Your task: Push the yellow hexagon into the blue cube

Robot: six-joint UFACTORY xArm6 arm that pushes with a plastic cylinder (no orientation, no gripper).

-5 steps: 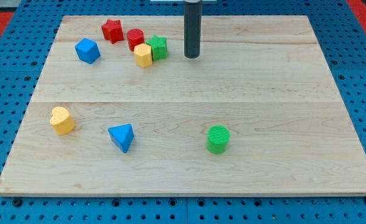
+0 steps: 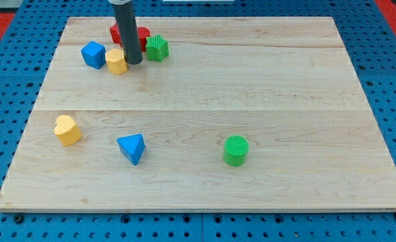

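Note:
The yellow hexagon sits near the view's top left, its left side touching or nearly touching the blue cube. My tip stands right against the hexagon's right side. The rod rises from there and hides much of a red star and a red cylinder behind it.
A green star lies just right of the rod. A yellow heart sits at the left, a blue triangular block at the bottom middle-left, a green cylinder at the bottom middle. The wooden board lies on a blue pegboard.
My tip has swept left from right of the green star to the hexagon's right side. The yellow hexagon slid left up to the blue cube. The green star shifted slightly left and up.

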